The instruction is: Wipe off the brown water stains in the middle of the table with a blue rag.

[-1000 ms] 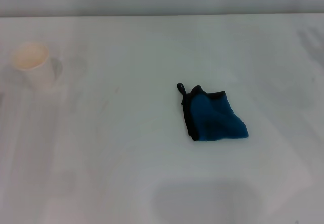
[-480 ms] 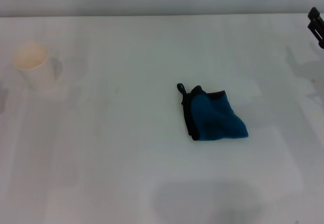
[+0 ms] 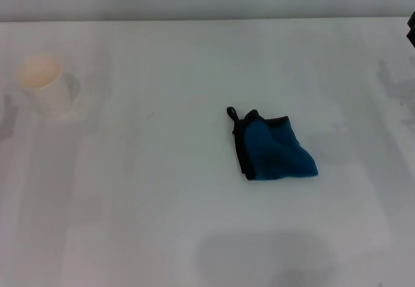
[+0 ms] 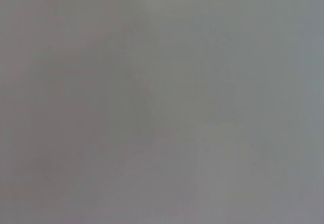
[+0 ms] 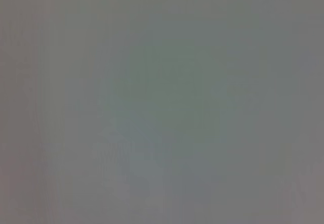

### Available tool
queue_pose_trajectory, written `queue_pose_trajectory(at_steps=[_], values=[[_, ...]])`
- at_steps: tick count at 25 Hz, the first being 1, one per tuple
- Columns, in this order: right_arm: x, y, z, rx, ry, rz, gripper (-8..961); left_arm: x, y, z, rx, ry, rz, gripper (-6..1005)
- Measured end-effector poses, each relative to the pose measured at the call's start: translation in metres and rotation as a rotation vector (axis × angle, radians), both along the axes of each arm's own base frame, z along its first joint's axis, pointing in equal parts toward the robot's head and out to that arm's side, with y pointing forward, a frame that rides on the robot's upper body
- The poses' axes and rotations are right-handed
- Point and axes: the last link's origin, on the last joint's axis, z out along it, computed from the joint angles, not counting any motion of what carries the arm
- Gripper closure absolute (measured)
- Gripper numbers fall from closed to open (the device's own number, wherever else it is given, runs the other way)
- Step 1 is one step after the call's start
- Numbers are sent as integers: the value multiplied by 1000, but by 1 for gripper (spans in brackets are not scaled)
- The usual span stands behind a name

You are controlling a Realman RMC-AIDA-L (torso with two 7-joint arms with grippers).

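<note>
At the far left of the white desk (image 3: 130, 222) stands a white paper cup (image 3: 44, 83), upright, its inside faintly tan. It is well apart from everything else.

Near the middle, a little toward the right, lies the blue rag (image 3: 275, 148), crumpled and folded over on itself, black edging along its left side and a small black loop sticking out at its upper left corner. It rests flat on the desk with nothing touching it.

No brown water stains can be made out anywhere on the desk around the rag; if any are there, they are either under the cloth or too faint to tell.

At the far right edge of the head view, only a dark sliver of the right gripper (image 3: 412, 29) shows, high and well away from the rag. Whether its jaws are open or closed cannot be told. The left gripper is not in view at all, and both wrist views show only a blank grey field.

Judging by this, the wiping does not look begun, with the rag still lying unmoved. The next move calls for an arm to come over the rag, grip it and sweep it across the stains.

No brand, label or writing is readable on the cup, the rag or the desk.
</note>
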Motion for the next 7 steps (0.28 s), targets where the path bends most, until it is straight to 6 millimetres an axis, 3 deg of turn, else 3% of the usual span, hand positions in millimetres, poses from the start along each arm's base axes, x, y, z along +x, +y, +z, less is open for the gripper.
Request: queue_pose_trajectory(at_steps=[7], values=[[3,-8,-3,-6,44,-1,220,-6,8,-5,-42,-17,51,139]])
